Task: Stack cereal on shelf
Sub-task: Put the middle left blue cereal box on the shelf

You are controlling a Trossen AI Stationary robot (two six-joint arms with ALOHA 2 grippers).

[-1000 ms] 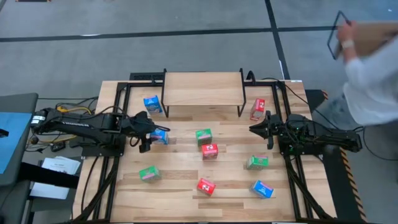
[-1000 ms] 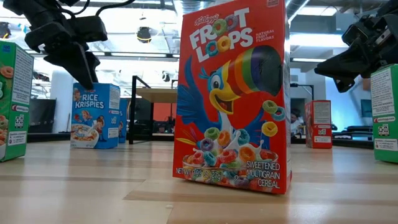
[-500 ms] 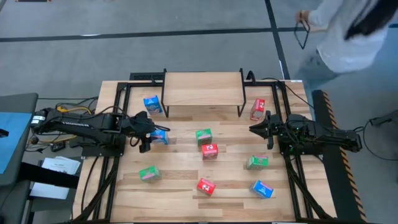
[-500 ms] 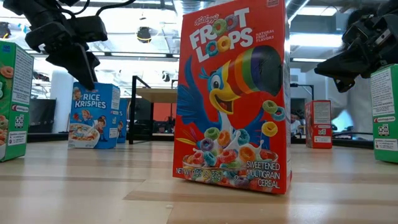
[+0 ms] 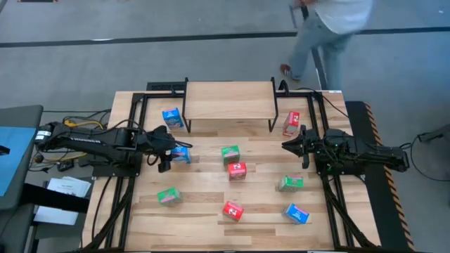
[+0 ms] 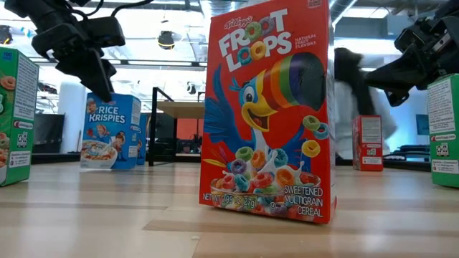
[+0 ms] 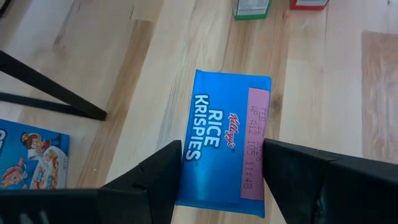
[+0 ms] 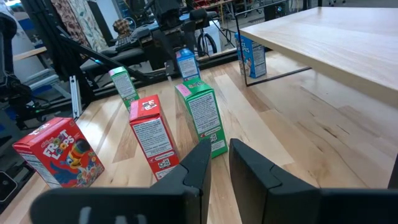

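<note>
Had left gripper (image 7: pixel 221 171) jaws pinched on blue Rice Krispies box (image 7: pixel 225 140), right gripper (image 8: pixel 214 165) slightly open, empty; needed straight lift before swinging onto shelf (image 5: pixel 228 100).

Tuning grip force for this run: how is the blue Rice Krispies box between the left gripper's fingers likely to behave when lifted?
The blue Rice Krispies box looks like thin printed cardboard, so probably light, with walls that may dent under a hard squeeze. The left gripper has its fingers on the broad sides, so the glossy faces could slip. Standing tall and slim, it may tip if nudged.
</note>
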